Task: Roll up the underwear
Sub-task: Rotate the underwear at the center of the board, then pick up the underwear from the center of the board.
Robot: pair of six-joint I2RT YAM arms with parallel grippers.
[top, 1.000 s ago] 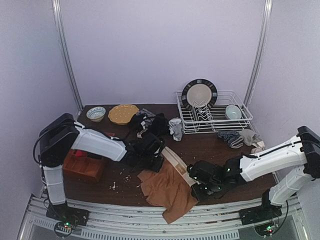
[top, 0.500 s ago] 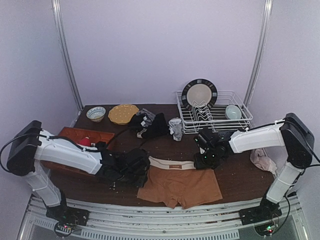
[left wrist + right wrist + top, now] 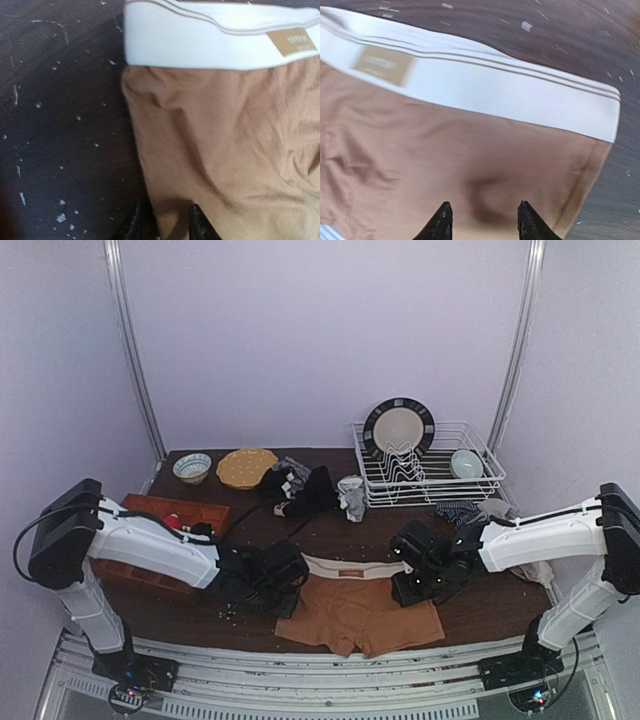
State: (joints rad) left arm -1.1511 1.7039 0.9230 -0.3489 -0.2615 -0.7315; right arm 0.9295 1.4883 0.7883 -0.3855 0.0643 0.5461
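The tan-brown underwear [image 3: 360,612] lies spread flat near the table's front edge, its white waistband [image 3: 345,567] toward the back. My left gripper [image 3: 288,590] is at its left side. In the left wrist view that gripper [image 3: 166,225] stands open, and the left edge of the underwear [image 3: 225,140] runs between the fingers. My right gripper [image 3: 412,586] is at the cloth's right side. In the right wrist view it [image 3: 485,220] hangs open just above the underwear [image 3: 445,145], below the waistband [image 3: 485,87]. Black underwear [image 3: 300,490] is heaped at the back, with a grey one [image 3: 352,498] beside it.
A white wire dish rack [image 3: 480,485] at the back right holds a plate [image 3: 399,428] and a bowl [image 3: 465,463]. A yellow plate [image 3: 246,467] and a small bowl [image 3: 192,467] sit at the back left. A red-brown wooden box [image 3: 150,510] stands left. A striped sock [image 3: 458,513] lies right. Crumbs dot the table.
A second ago both grippers held the tan underwear crumpled over the front edge. It now lies flat, and both grippers have opened and let go. The right gripper is farther from the front than a second ago.
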